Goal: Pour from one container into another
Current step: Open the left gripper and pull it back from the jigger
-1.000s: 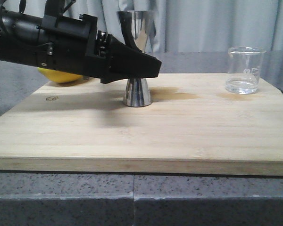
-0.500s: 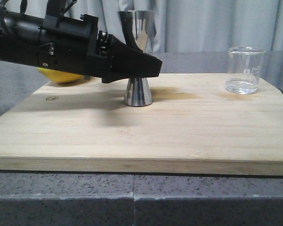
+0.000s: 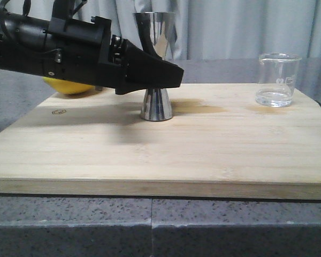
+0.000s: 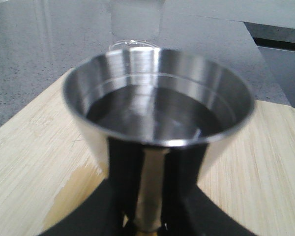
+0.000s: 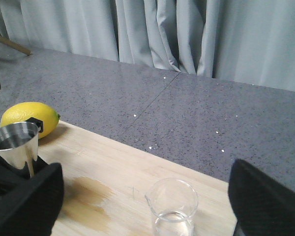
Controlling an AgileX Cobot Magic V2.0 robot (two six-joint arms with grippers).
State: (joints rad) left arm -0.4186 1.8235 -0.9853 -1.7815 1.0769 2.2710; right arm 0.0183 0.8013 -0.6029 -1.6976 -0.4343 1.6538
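Jigger: standing upright centre-left of the front frame on the board, holding dark liquid in its upper cup.
Left fingers: reaching in from the upper left, clasping the jigger at its narrow waist, one black finger lying on each side of the stem; probably steadying it as the receiving vessel.
Beaker: sitting at the right of the front frame, well apart from the jigger, showing a little clear liquid at the bottom.
Right fingers: spread wide, held back from the beaker, gripping nothing; probably lining up to take it.
Stains: wet patches darkening the board beside the jigger.
Lemon: lying behind the left arm, not taking part.
Worktop: grey speckled stone carrying the board.
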